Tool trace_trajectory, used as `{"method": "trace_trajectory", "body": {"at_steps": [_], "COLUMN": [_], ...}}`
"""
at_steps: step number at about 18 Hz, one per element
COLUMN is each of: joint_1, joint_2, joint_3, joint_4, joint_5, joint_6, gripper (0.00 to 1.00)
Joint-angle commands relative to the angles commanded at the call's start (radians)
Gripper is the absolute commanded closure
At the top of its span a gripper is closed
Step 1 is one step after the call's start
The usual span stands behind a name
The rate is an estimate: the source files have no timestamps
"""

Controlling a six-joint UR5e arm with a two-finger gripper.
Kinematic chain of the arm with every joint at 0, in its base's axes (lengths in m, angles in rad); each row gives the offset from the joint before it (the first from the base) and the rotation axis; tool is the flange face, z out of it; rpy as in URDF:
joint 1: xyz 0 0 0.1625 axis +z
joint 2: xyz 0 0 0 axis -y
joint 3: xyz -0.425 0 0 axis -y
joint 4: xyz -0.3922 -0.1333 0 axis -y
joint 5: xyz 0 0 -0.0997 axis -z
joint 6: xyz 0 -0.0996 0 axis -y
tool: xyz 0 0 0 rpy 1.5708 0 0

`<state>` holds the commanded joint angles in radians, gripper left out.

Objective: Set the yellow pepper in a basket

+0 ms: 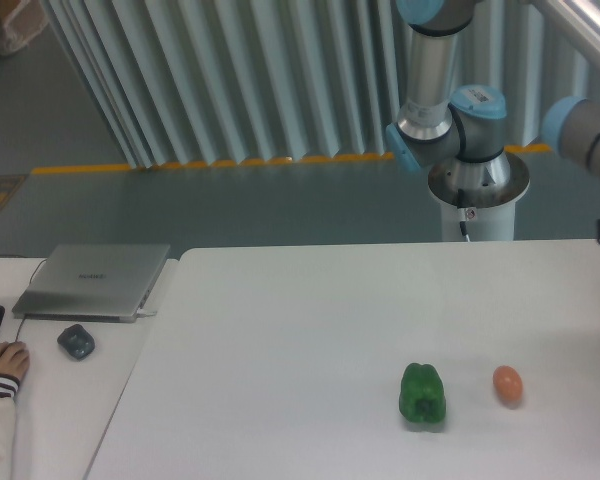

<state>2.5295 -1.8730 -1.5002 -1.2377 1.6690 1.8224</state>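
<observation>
White table [310,320] is carrying a green pepper [422,394] and an egg [507,384] near its front right corner; gripper is sitting out of frame, jaws unverifiable.

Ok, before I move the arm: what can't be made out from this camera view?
- Yellow pepper: nowhere in the view; only the green pepper and egg lie on the table.
- Basket: none in the view.
- Pincer: past the right edge, where the arm is cut off.
</observation>
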Motion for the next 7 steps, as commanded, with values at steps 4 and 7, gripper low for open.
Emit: {"method": "trace_trajectory", "body": {"at_steps": [4,7], "joint_1": [0.002,0.003], "joint_2": [0.015,0.028], "joint_3": [-0.003,-0.005], "joint_4": [-0.043,-0.057], "joint_5": [-0.041,-0.077], "joint_6": [-0.002,-0.015], "gripper": [0.00,0.00]}}
